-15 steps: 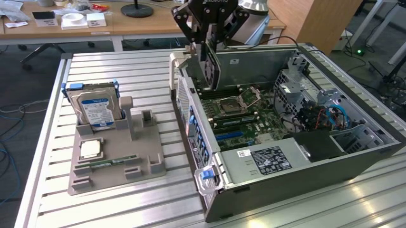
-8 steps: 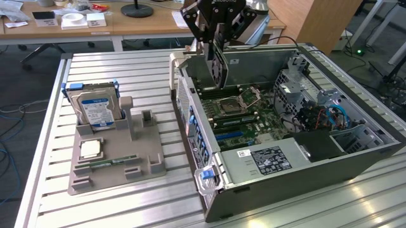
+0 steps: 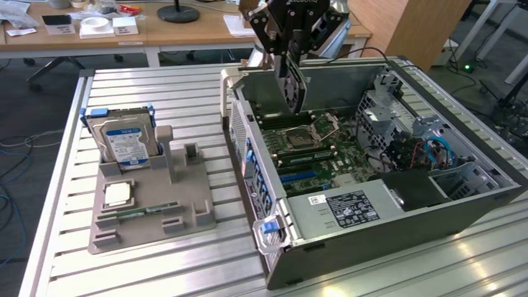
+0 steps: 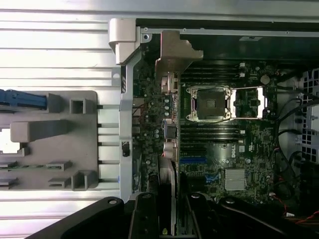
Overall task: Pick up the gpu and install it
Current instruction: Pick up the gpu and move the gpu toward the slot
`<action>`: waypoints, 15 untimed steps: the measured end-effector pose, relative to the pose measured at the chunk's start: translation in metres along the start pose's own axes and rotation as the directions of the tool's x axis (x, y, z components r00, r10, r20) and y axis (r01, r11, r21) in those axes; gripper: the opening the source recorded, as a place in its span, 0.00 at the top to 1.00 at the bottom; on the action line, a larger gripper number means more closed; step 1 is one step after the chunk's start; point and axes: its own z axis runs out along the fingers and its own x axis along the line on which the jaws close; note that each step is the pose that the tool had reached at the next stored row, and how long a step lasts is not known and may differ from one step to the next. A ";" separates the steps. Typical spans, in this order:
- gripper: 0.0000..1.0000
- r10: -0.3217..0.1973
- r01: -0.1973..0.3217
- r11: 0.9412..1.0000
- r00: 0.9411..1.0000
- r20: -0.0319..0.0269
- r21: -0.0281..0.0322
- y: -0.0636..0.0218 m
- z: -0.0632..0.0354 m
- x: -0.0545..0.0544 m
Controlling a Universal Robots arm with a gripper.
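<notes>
- Gripper (image 3: 291, 52) is clamped on the gpu (image 3: 293, 93), which hangs edge-down over the open case (image 3: 462, 204)
- Beneath the card is the CPU socket (image 3: 303, 133); the blue slot (image 3: 298, 176) lies at 6 o'clock from it (exterior view)
- Risk: descending off-line could hit the socket, or the card could twist in the pinch and miss the slot

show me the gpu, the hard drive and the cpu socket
gpu (image 3: 295, 96), exterior view, dark face of the card
hard drive (image 3: 123, 147), exterior view, blue-white label
cpu socket (image 4: 209, 103), wrist view, middle of the socket
</notes>
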 end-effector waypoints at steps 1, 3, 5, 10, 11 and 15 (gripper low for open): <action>0.74 0.000 0.000 1.000 1.000 0.000 0.000 0.0002 0.0000 -0.002; 0.74 0.000 0.000 1.000 1.000 0.000 0.000 0.0004 0.0002 -0.005; 0.74 0.000 0.000 1.000 1.000 0.000 0.000 0.0007 0.0002 -0.008; 0.74 0.000 0.000 1.000 1.000 0.000 0.000 0.0012 0.0004 -0.015; 0.74 0.000 0.000 1.000 1.000 0.000 0.000 0.0013 0.0005 -0.016; 0.74 0.000 0.000 1.000 1.000 0.000 0.000 0.0018 0.0006 -0.022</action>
